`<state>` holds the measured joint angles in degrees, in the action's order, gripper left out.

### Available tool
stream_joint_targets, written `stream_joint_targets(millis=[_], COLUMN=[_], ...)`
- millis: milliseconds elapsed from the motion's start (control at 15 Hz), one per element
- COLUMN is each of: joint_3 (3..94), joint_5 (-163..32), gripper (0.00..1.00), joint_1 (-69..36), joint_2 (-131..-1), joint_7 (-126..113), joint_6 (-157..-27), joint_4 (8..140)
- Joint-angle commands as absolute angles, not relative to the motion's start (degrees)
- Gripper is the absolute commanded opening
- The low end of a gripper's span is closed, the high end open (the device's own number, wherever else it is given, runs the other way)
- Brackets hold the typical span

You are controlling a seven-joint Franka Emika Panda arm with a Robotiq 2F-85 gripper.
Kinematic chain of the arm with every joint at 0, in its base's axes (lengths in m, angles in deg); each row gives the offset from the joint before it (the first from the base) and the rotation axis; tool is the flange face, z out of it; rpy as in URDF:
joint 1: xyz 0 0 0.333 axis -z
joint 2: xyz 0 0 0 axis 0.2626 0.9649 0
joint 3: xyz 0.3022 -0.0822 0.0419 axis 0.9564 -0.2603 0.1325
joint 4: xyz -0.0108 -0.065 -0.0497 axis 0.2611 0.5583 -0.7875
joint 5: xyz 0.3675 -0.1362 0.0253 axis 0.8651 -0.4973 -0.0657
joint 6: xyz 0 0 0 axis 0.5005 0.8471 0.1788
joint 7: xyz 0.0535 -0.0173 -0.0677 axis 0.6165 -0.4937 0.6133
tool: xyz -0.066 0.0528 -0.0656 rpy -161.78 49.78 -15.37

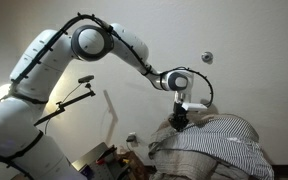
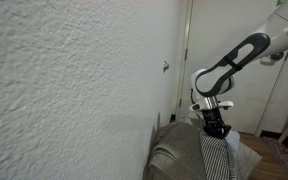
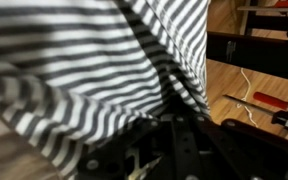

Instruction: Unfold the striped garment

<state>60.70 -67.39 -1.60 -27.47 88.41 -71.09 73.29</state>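
Pinching the striped garment [image 1: 229,145] between tightly squeezed fingers of the gripper [image 1: 178,120], low and right in both exterior views.

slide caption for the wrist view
Wrist close-up: black gripper shut on a fold of the white dark-pinstriped fabric garment, wooden floor beyond.

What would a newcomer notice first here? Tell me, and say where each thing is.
The striped garment stands out first, a big pinstriped mound low in both exterior views and covering about half of the wrist view, at its upper left. Next comes the white arm arching across to it, its gripper shut on the fabric at the mound's top. A rough white wall fills half of an exterior view.
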Motion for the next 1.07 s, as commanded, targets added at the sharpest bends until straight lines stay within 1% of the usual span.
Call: stream_joint_targets(millis=[0,267,400,800,1000], joint_3=[62.1,62.0,62.0,62.4,62.8], joint_5=[-64.6,-63.7,-63.7,-63.5,-62.9], gripper=[0.0,0.0,0.0,0.0,0.0], joint_1=[-2.0,-3.7,-4.2,-5.0,-4.5], joint_2=[-25.5,-24.9,-25.4,-26.3,-26.7], joint_7=[94.1,95.4,94.8,92.9,92.7], joint_6=[-63.9,-64.4,-70.0,-92.7,-98.2], joint_4=[70.3,69.1,70.0,74.9,77.2])
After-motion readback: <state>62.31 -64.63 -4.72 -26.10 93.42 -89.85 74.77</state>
